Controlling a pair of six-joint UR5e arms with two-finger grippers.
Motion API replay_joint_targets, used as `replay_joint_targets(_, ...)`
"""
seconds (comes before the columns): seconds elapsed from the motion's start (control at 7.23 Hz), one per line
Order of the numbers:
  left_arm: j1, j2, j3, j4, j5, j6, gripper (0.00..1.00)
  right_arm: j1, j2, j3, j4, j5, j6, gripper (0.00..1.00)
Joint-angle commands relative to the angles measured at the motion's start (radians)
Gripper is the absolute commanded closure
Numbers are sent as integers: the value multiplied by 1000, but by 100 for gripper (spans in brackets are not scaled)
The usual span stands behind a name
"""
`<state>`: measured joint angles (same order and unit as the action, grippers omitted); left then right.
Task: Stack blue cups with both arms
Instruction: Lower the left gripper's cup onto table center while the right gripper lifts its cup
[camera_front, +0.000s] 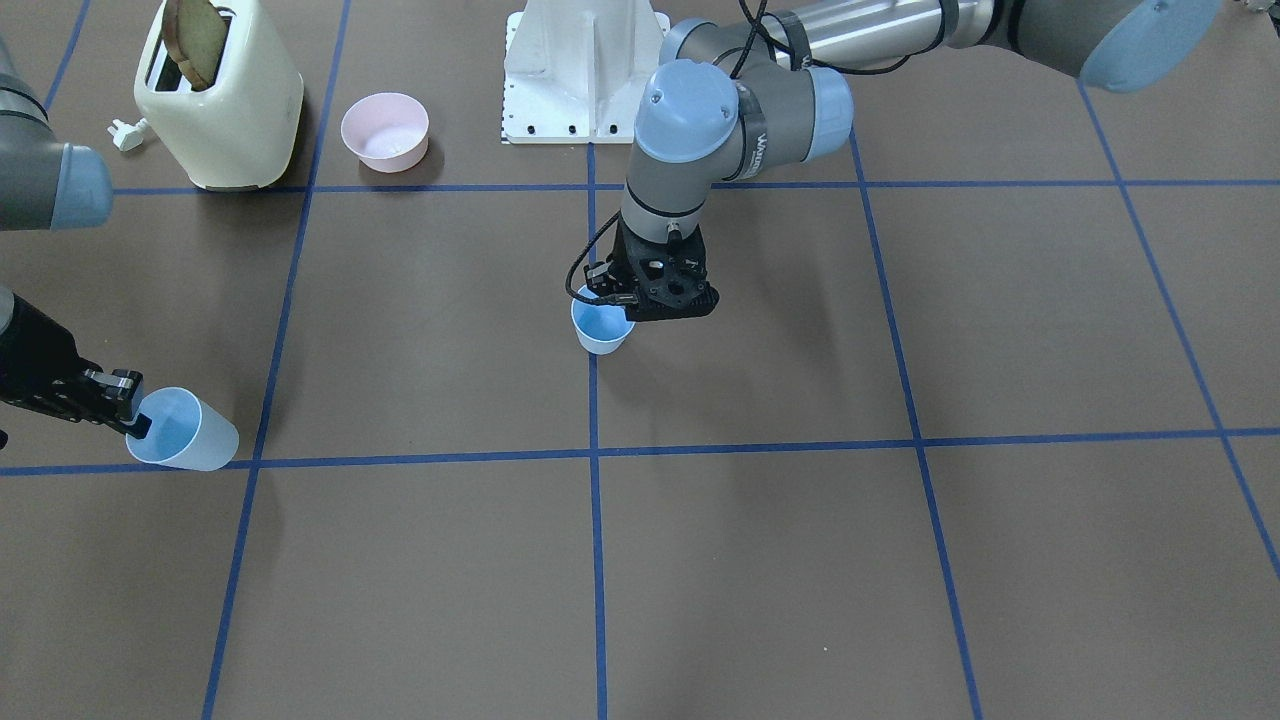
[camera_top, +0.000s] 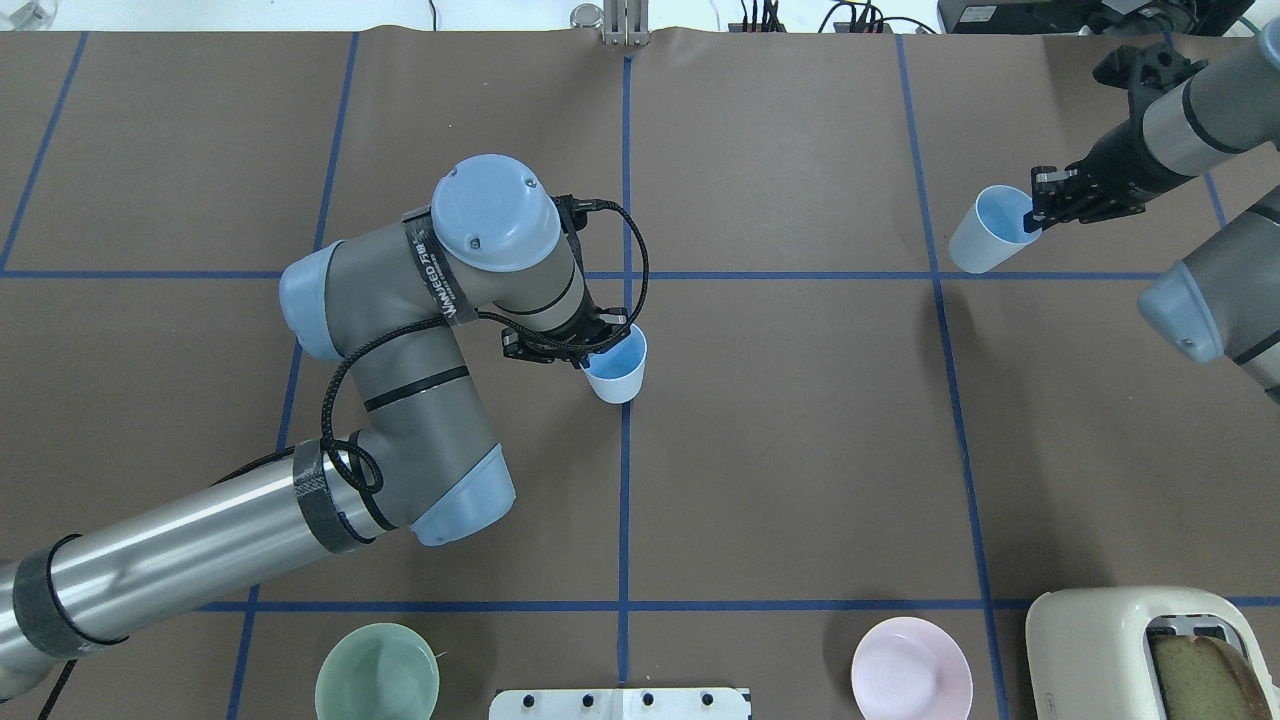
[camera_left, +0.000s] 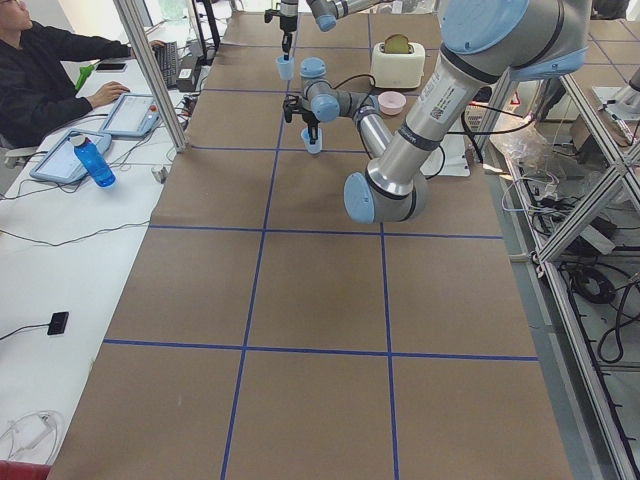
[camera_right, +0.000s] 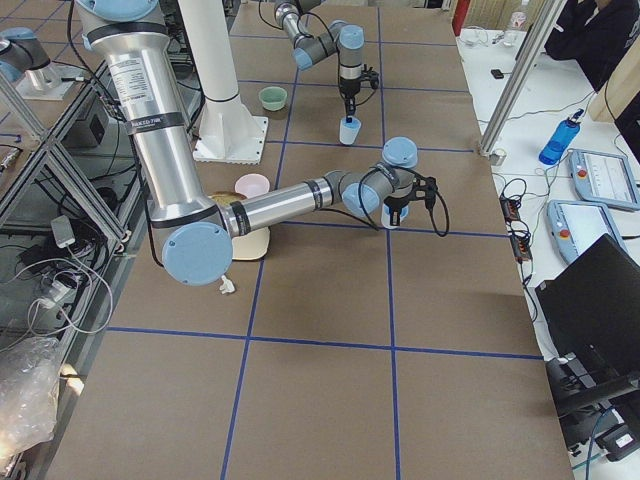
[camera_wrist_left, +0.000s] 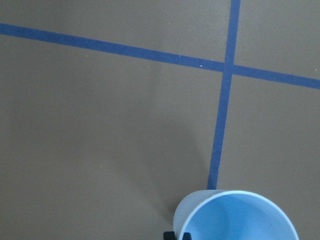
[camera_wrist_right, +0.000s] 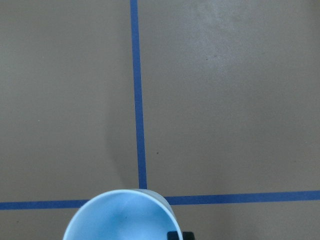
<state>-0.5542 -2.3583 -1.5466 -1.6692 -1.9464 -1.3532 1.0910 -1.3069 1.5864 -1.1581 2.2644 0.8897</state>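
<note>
Two pale blue cups are in view, each held by one arm. My left gripper (camera_top: 597, 352) is shut on the rim of one blue cup (camera_top: 618, 372) near the table's centre line; this cup also shows in the front view (camera_front: 603, 330) and the left wrist view (camera_wrist_left: 235, 215). My right gripper (camera_top: 1036, 214) is shut on the rim of the other blue cup (camera_top: 985, 235) far to the right, one finger inside it. That cup hangs tilted in the front view (camera_front: 185, 432) and shows in the right wrist view (camera_wrist_right: 122, 216). The cups are far apart.
A cream toaster (camera_front: 220, 100) with a slice of bread stands at the robot's right, beside a pink bowl (camera_front: 385, 132). A green bowl (camera_top: 378, 672) sits near the left arm's base. The white pedestal (camera_front: 585, 70) stands between them. Blue tape lines grid the brown table.
</note>
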Motion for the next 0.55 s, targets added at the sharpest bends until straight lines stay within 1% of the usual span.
replay_joint_targets(0.0, 3, 2, 28, -47, 1, 0, 100, 0, -2, 0, 2, 1, 0, 100)
replay_joint_targets(0.28, 3, 1, 30, -55, 0, 2, 100, 0, -2, 0, 2, -2, 0, 100)
replay_joint_targets(0.41, 3, 2, 28, -75, 0, 2, 98, 0, 0, -2, 2, -2, 0, 100)
